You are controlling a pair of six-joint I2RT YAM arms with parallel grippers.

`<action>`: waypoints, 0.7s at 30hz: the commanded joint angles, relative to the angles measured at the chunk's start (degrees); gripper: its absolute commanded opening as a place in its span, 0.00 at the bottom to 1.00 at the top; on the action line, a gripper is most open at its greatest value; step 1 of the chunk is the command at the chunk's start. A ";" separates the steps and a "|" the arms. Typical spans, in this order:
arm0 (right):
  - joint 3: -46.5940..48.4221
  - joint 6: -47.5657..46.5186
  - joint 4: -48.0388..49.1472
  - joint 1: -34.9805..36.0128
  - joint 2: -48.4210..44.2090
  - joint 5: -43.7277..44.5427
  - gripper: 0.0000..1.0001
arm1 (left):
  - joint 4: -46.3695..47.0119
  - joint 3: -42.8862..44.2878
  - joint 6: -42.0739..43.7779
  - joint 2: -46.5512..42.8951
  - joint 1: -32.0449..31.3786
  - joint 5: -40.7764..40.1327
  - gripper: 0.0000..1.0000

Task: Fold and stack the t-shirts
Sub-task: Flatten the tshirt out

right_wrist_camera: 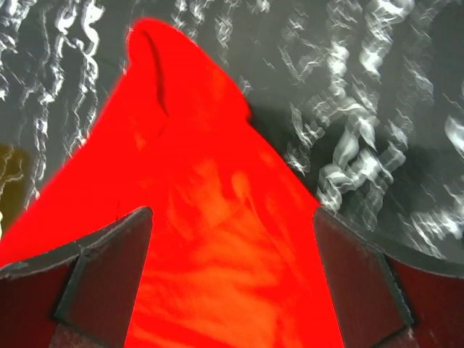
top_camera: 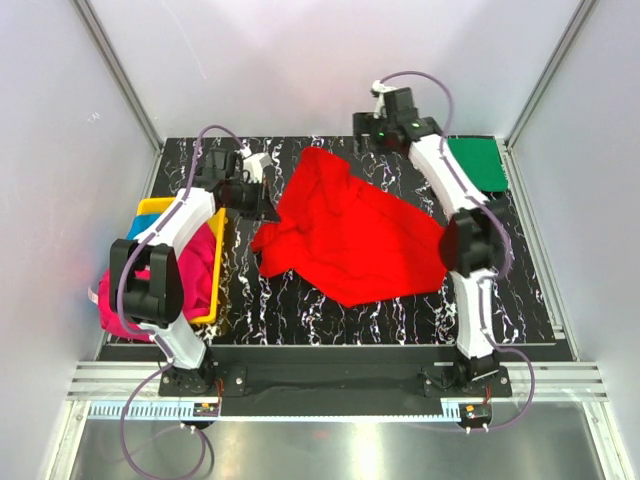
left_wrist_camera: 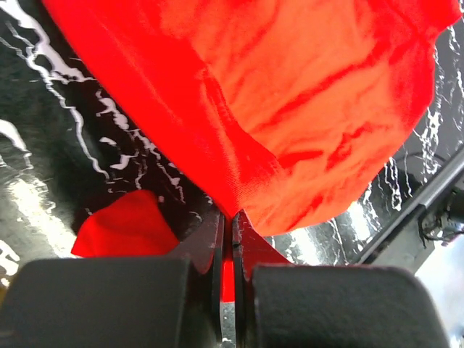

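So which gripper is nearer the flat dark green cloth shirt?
Right. The right gripper hovers left of the green shirt, open; the left gripper, farther left, pinches the bright red cloth shirt.

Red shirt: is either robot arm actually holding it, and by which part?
Yes. The left tool is shut on the red shirt, pinching a fold at its edge nearest that arm. The right tool is open above it, gripping nothing.

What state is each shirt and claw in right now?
Red t-shirt: unfolded, crumpled on the table.
Magenta t-shirt: bunched in the yellow tray, spilling out.
Green t-shirt: flat, neatly squared.
Left gripper: shut on the red t-shirt.
Right gripper: open over the red t-shirt.
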 commanded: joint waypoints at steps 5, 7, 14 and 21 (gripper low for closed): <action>-36.49 3.90 -0.68 -7.83 -27.80 9.27 0.90 | 0.56 -2.75 1.85 -1.01 1.36 -4.28 0.00; -45.34 5.14 -0.77 -9.07 -30.08 10.24 0.81 | -1.11 -3.63 3.08 -1.36 1.36 -6.11 0.01; -58.23 11.12 2.13 -15.22 -31.85 10.15 0.82 | -7.79 -3.72 6.68 -2.33 1.45 -12.36 0.67; -64.47 13.14 4.94 -16.37 -31.76 10.95 0.81 | -8.76 1.54 12.92 -3.31 -2.58 -24.21 0.99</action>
